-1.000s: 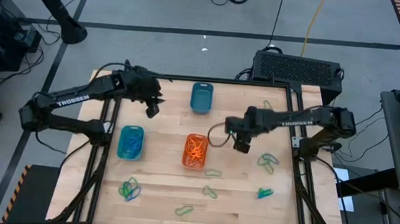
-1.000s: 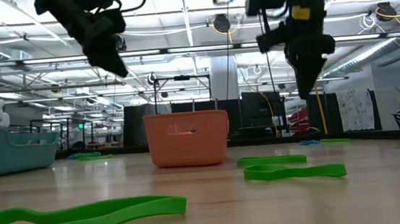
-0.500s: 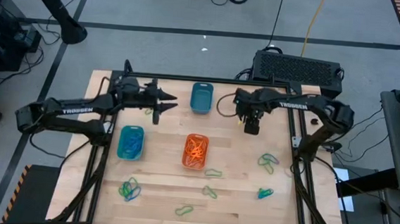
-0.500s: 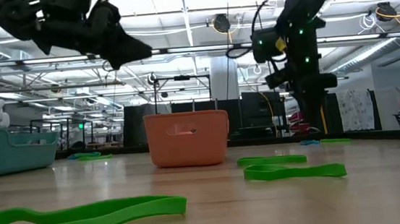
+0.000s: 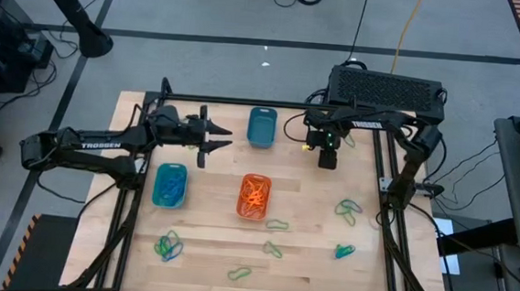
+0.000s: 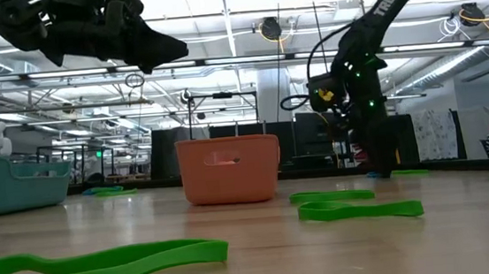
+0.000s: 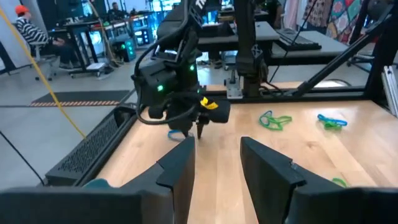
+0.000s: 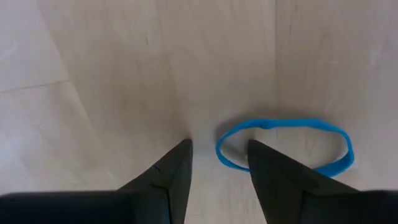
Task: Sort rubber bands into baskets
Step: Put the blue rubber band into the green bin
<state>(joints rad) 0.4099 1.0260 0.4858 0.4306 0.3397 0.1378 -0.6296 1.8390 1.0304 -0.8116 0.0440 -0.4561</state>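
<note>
A blue rubber band (image 8: 292, 127) lies flat on the wood near the table's far edge. My right gripper (image 8: 217, 155) points straight down over one end of it, open, low over the table (image 5: 326, 159). My left gripper (image 5: 219, 135) hangs open and level above the table's far left, pointing toward the right arm. The dark teal basket (image 5: 261, 127) stands at the far middle. The turquoise-blue basket (image 5: 170, 185) holds blue bands and the orange basket (image 5: 254, 196) holds orange ones. More green and blue rubber bands (image 5: 170, 246) lie along the near side. My right gripper comes down from above with one end of the blue band (image 8: 219, 149) between its open fingers. One finger (image 8: 264, 162) stands in front of the band's near side. Whether either finger touches the band cannot be told.
Loose bands lie at the near middle (image 5: 274, 249) and at the right (image 5: 347, 209). A black box (image 5: 388, 88) stands past the far right corner. A black frame (image 5: 245, 103) runs round the table. Wood with a few loose bands on it lies between the baskets and the right edge.
My right gripper has gone from beside the orange basket toward the table's far edge and has sunk close to the wood over the blue band. My left gripper has tipped from pointing down to level and has come a little higher.
</note>
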